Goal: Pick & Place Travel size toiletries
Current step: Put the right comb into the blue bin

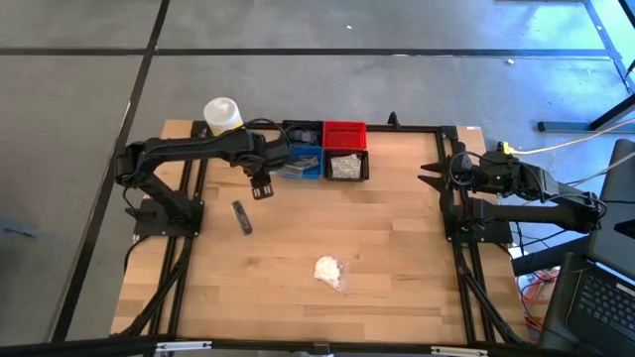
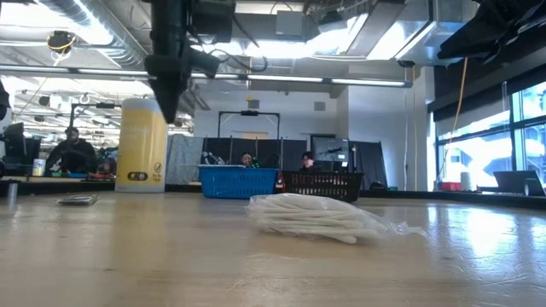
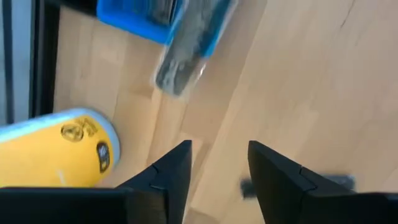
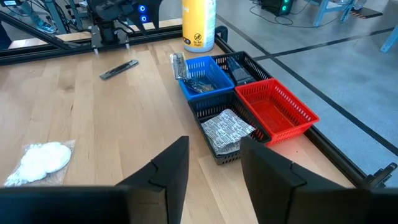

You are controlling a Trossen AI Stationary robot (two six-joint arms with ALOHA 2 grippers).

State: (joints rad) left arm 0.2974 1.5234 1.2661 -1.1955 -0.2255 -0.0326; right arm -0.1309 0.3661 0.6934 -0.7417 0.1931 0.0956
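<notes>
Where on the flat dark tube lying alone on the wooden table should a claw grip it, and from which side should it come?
Grip the flat dark tube at its middle, across its narrow width, coming straight down from above. It lies flat on the wooden table with open space around it, so its long edges are probably the easiest to pinch.

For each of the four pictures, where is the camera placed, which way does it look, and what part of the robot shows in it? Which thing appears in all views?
High view: above the table, looking straight down; both arms show, left gripper near the blue bin, right gripper at the table's right edge.
Low view: at tabletop height, looking level across; the white wad lies close, both arms show above.
Left wrist view: looks down past its open fingers at the blue bin's corner.
Right wrist view: looks across the table past its open fingers at the bins.
Shared: the yellow container shows in all four.
</notes>
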